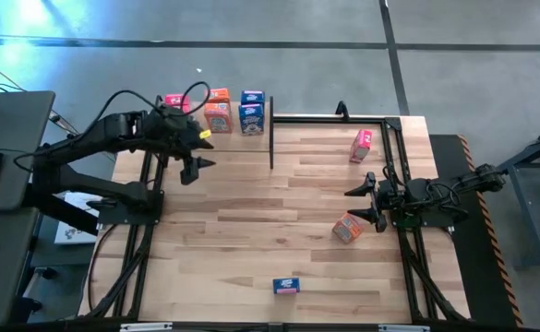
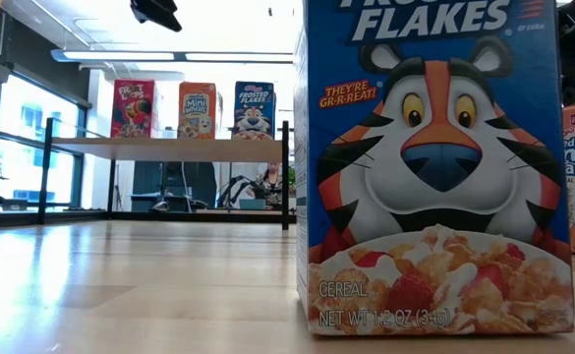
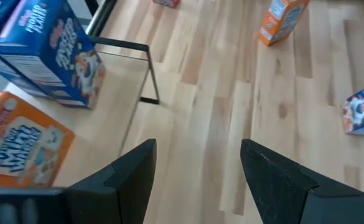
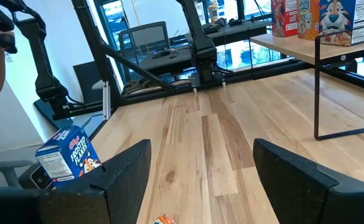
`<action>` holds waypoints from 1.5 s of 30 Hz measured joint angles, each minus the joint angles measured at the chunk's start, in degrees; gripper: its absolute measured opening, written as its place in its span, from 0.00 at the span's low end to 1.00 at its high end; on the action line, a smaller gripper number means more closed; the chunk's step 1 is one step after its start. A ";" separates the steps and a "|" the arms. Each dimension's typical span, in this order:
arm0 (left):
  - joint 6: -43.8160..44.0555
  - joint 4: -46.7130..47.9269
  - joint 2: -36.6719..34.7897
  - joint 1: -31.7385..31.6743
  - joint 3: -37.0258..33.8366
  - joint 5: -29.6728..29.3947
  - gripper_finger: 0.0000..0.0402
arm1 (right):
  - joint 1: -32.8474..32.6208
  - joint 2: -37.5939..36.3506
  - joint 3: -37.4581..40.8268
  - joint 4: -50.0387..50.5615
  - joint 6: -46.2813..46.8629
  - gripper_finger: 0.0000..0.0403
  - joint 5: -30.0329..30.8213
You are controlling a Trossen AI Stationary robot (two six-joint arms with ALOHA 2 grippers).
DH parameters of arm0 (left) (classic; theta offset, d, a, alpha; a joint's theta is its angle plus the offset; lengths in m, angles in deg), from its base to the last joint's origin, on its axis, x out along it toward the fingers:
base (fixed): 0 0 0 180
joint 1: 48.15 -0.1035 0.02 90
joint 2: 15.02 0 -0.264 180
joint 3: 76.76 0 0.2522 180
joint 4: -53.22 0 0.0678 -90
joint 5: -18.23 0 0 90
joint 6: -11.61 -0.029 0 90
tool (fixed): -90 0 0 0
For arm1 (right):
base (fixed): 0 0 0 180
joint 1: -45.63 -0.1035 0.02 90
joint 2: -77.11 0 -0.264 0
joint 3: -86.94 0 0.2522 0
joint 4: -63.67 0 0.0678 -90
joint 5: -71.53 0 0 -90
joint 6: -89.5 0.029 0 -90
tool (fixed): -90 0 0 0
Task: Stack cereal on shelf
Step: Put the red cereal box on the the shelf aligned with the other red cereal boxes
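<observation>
Plank tabletop carrying all | left fingers hanging wide, empty, beside shelf; right fingers standing wide, empty, nearing orange box | advice: be centring on box, closing squarely | count: six shelved boxes, three loose: orange, pink box, blue box.

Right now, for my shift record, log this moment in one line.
shelf: six boxes up | table: three boxes loose | left hand: open, empty | right hand: open, empty
</observation>
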 joint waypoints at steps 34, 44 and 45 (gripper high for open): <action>15.99 -4.29 0.49 13.22 0.00 -4.33 0.56 | 0.01 -0.01 0.10 -5.69 13.75 0.68 3.40; 15.89 -4.24 1.67 13.18 0.04 -4.51 0.56 | 0.01 -0.02 0.10 -20.83 1.39 0.68 5.10; 15.89 -4.19 1.96 13.18 0.03 -4.51 0.56 | 0.01 -0.01 0.10 -21.97 1.10 0.68 6.72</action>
